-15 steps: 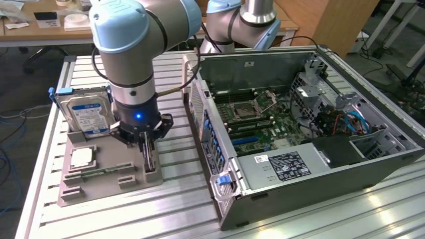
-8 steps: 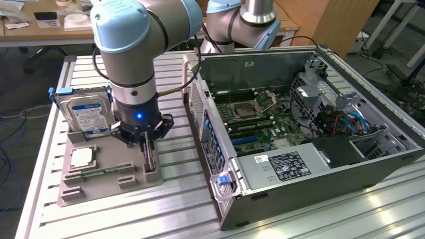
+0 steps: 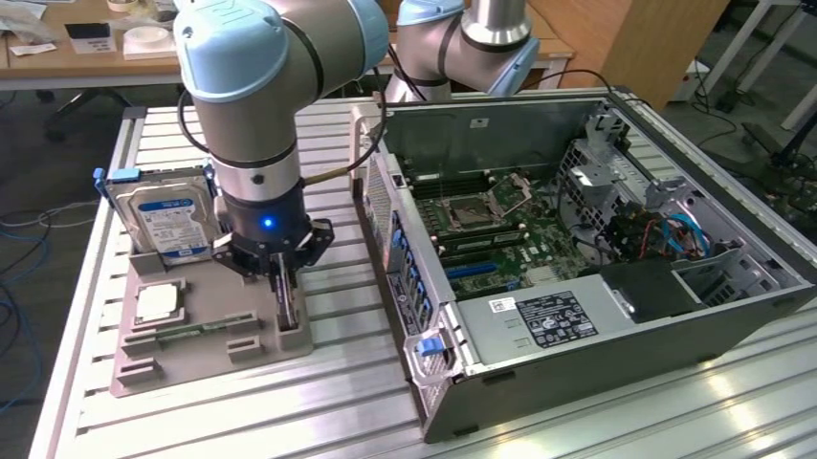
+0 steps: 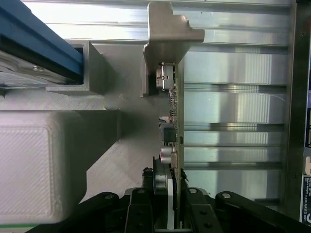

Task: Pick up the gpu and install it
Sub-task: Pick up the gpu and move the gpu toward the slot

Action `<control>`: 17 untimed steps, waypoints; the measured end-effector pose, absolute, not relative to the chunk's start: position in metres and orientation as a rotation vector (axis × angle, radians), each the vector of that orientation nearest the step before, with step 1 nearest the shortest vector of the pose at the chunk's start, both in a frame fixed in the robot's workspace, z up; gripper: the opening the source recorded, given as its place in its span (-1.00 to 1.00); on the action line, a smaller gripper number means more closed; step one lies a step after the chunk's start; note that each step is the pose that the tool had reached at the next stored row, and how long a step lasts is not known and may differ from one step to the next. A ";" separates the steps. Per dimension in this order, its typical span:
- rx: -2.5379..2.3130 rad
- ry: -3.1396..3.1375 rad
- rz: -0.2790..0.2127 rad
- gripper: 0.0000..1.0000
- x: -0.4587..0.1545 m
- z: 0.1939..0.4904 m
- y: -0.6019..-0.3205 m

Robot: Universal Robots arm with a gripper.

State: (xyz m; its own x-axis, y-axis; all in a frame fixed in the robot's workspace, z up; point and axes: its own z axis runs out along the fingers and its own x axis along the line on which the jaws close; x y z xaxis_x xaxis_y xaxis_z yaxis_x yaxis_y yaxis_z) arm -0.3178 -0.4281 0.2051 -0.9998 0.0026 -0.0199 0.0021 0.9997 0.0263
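The gpu (image 3: 289, 308) stands on edge in a slot of the grey holder tray (image 3: 191, 361), at the exterior view's left of the open computer case (image 3: 715, 249). My gripper (image 3: 279, 275) reaches straight down onto its top edge. In the wrist view the gpu (image 4: 177, 121) appears edge-on, its silvery end bracket (image 4: 167, 39) at the far end. My gripper (image 4: 167, 213) has its black fingers (image 4: 141, 213) pressed against both faces of the card, shut on it. The card still sits low in the holder.
A silver hard drive with a blue-white label (image 3: 166, 222) stands upright in the same tray, close beside the arm. A processor chip (image 3: 157, 303) lies flat and a green memory stick (image 3: 191, 332) stands on edge there. The case's motherboard (image 3: 498, 239) is exposed. Everything rests on a slatted aluminium table (image 3: 255, 421).
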 end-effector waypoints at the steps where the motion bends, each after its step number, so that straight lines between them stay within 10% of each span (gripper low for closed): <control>1: 0.004 3.121 0.041 -0.44 -0.318 0.205 -0.428; 17: 0.004 3.121 0.041 -0.44 -0.318 0.238 -0.428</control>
State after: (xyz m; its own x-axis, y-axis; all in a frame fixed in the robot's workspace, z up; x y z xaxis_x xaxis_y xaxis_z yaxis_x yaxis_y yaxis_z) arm -0.3178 -0.4281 0.2379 -0.9998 0.0026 -0.0198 0.0021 0.9996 0.0264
